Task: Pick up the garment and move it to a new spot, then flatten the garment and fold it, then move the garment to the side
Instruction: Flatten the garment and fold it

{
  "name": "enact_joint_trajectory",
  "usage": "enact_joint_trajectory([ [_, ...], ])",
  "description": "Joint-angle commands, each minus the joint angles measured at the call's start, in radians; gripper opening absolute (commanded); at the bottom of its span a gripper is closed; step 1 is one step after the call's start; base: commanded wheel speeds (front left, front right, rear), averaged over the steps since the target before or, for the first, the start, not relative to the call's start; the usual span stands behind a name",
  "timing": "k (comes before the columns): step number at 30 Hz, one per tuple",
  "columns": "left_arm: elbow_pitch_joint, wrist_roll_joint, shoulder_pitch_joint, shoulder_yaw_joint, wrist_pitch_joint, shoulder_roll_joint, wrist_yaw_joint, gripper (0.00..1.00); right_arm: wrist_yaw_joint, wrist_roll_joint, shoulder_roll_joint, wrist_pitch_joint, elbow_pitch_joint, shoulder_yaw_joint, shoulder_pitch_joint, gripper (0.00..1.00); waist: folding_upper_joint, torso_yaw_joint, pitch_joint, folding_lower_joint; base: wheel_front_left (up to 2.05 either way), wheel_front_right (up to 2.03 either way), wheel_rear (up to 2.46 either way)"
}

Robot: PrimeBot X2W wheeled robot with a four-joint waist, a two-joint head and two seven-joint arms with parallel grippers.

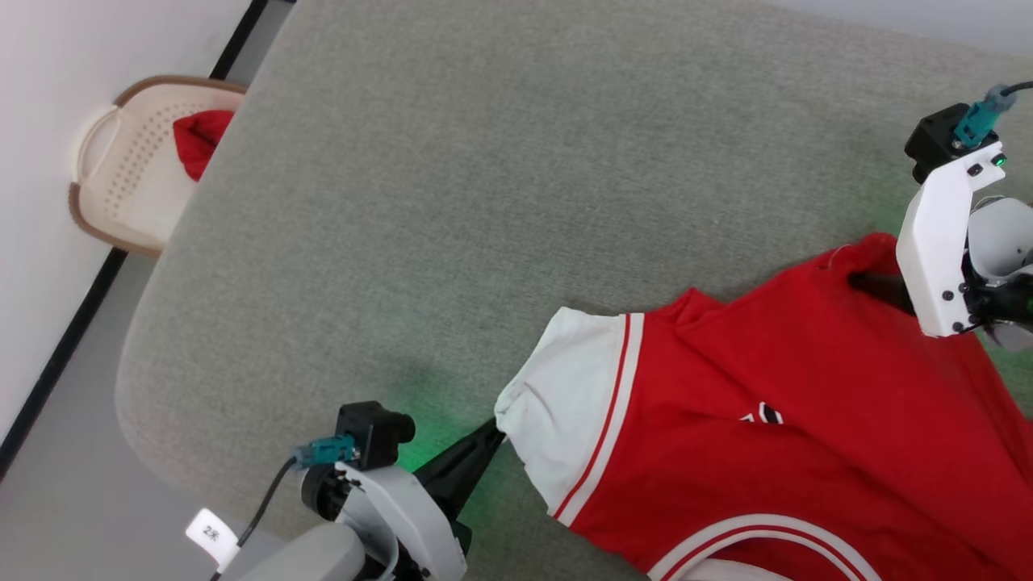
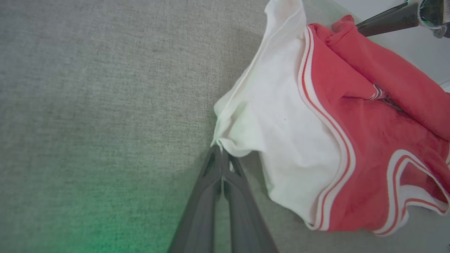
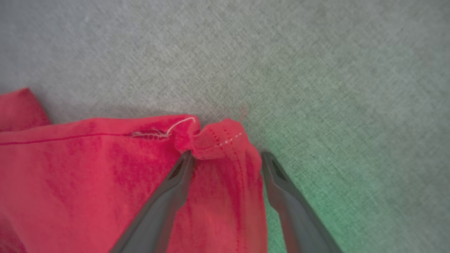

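The garment (image 1: 767, 387), a red jersey with a white sleeve (image 1: 565, 403) and striped trim, lies rumpled on the grey table's (image 1: 484, 202) near right part; a bit of black lettering (image 1: 763, 415) shows. My left gripper (image 1: 494, 429) is at the sleeve's outer edge. In the left wrist view the left gripper (image 2: 220, 151) is shut, pinching the white sleeve's (image 2: 281, 123) edge. My right gripper (image 1: 862, 282) rests at the garment's far red corner. The right gripper (image 3: 227, 157) is open in the right wrist view, its fingers either side of the bunched red hem corner (image 3: 214, 140).
A cream perforated basket (image 1: 121, 177) holding a smaller plain red cloth (image 1: 202, 137) stands on the floor beyond the table's far left edge, by the white wall. The table's rounded left edge (image 1: 129, 363) runs close to my left arm. Grey tabletop stretches beyond the garment.
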Motion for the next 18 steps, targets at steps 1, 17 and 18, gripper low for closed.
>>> enact_joint_trajectory([
  [1, 0.007, 0.000, -0.004, -0.003, -0.003, -0.002, -0.003, 0.00, 0.000, 0.004, 0.008, 0.016, 0.031, 0.041, 0.040, 0.45, 0.0000, 0.010, 0.008, 0.0000, 0.00, 0.00, 0.00],
  [17, -0.016, -0.049, -0.064, -0.015, 0.061, 0.068, -0.011, 0.00, 0.000, 0.075, -0.006, -0.091, 0.087, 0.132, -0.128, 0.00, 0.0000, -0.053, -0.056, 0.0000, 0.00, 0.00, 0.00],
  [18, -0.036, -0.058, -0.078, -0.015, 0.081, 0.084, -0.012, 0.00, 0.000, 0.078, -0.004, -0.101, 0.091, 0.135, -0.136, 0.00, 0.0000, -0.060, -0.065, 0.0000, 0.00, 0.00, 0.00],
])
